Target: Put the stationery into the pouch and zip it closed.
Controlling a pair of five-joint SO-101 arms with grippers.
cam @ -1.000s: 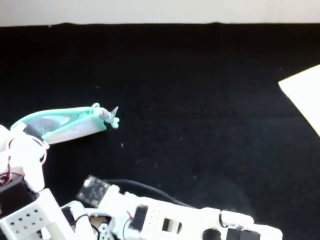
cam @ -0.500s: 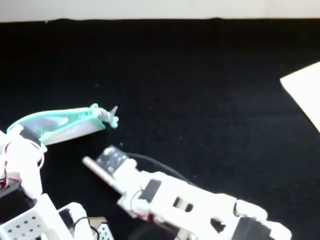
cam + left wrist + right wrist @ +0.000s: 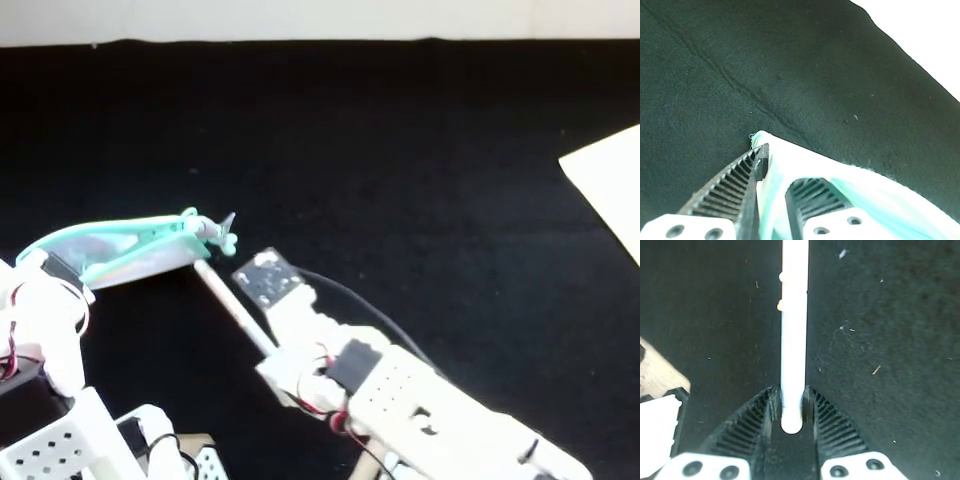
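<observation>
Two grippers carry loads. At the left edge, the left gripper is clamped on the left end of the teal pouch, which lies on the black table with its zipper pull pointing right. The right gripper pinches a white pen, tip at the pouch's near edge. Open black surface extends far and right to a white sheet at the right edge.

No writing, number or sign can be read anywhere. The mint pouch, the white pen and the black worktop bear no legible print. The marks on the small board at an arm's wrist are too small to make out.
</observation>
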